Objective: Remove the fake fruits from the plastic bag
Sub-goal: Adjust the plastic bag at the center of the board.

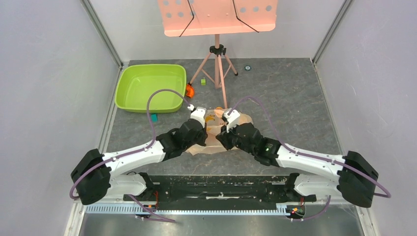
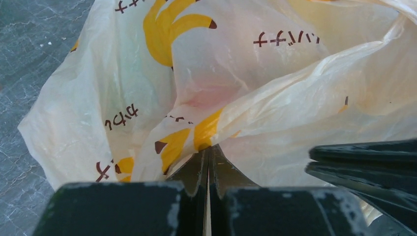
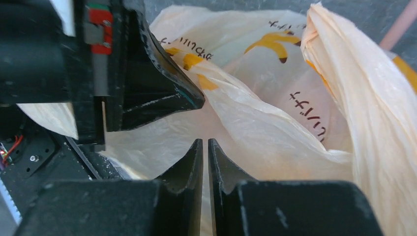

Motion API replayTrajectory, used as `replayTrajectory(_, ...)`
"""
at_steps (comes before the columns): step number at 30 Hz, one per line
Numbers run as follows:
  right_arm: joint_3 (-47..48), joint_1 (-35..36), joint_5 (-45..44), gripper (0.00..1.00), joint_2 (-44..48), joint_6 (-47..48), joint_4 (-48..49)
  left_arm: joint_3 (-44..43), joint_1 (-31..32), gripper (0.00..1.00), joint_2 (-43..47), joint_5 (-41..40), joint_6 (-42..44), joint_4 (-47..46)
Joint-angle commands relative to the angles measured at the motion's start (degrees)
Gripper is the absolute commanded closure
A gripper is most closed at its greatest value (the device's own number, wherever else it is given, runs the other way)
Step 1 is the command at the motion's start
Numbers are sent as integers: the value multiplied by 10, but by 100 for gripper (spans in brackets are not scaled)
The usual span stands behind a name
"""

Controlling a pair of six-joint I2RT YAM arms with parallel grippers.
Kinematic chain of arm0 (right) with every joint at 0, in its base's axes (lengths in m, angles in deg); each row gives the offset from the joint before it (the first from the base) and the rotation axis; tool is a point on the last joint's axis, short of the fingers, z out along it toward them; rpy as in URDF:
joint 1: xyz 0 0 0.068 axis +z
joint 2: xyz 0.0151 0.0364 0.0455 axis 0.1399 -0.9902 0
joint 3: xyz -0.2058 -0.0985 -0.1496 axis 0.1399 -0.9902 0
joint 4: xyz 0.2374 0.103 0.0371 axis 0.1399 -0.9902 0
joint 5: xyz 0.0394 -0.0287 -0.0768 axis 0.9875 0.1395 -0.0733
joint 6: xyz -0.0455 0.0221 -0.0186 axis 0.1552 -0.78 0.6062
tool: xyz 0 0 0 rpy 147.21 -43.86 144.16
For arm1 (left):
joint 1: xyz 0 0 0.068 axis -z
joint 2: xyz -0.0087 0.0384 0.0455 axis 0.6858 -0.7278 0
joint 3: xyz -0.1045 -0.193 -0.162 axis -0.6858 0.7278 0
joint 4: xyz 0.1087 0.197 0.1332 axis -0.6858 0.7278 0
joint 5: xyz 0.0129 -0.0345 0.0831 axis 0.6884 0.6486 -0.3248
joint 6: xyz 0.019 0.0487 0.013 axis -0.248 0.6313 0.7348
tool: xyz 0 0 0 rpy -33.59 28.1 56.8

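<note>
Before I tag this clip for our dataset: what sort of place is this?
Probably a lab robot test cell: plain grey partition walls, two arms bolted at a dark stone-patterned table, and a pink music stand.

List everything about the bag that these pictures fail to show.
1. The fake fruits: only a pink tint through the plastic bag film, left wrist; number and kinds hidden.
2. Bag opening: top view, the arms cover most of it.
3. Right wrist: the right gripper is shut, but film between its fingers is unclear.
4. A small round item near the tripod: too small, top view.
</note>
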Motion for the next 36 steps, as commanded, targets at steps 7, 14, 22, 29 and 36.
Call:
replayTrajectory(7,-71,36,-53,89,-36,-24,108,79,3,98,67,-12,-17,-54)
replayTrajectory(14,-115,69,-62,89,-71,-49,148,112,3,98,76,-30,-40,-73)
replayTrajectory(22,-106,79,-105,87,-65,-51,162,115,3,98,84,-26,-43,-85)
replayTrajectory(29,-35,79,-163,80,-94,-51,134,103,6,98,96,-25,-42,-90)
replayTrajectory(36,15,73,-227,78,-125,-52,106,103,6,98,98,-29,-39,-86)
